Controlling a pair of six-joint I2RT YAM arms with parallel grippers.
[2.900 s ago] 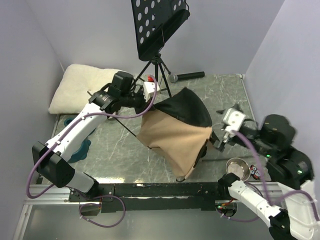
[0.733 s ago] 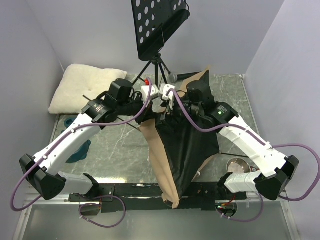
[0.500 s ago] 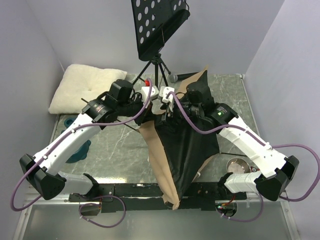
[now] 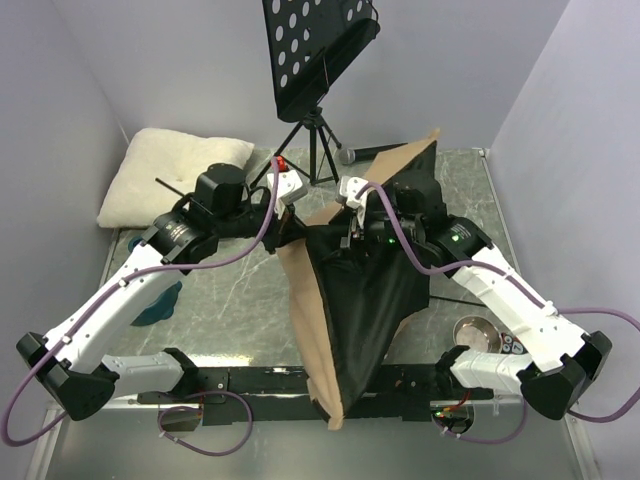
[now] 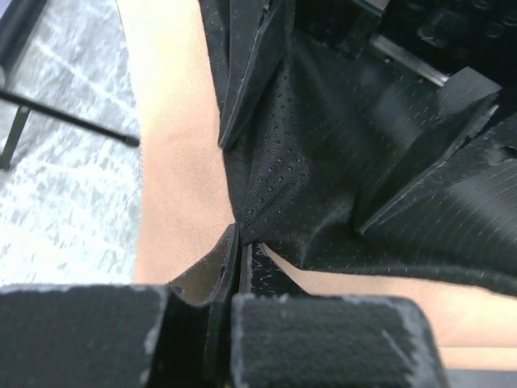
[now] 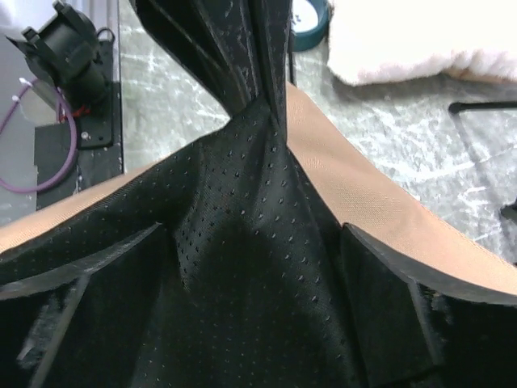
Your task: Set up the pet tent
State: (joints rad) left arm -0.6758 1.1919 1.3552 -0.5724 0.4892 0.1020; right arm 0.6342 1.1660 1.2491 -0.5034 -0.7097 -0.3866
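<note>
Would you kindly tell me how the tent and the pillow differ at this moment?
The tent is tan with a black lining; the pillow is cream-white. The tent hangs bunched, pinched by the left gripper, while the pillow lies flat and untouched. The tent is in the middle of the scene; the pillow is in the far-left corner. Both are soft fabric things.

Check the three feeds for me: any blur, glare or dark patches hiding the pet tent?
Top external: sharp and evenly lit, but the pet tent lining reads as one dark mass, its folds hard to see. Left wrist: weave crisp mid-frame, left gripper blurred toward the bottom edge, table washed pale. Right wrist: mesh crisp, pillow nearly blown out white.
</note>
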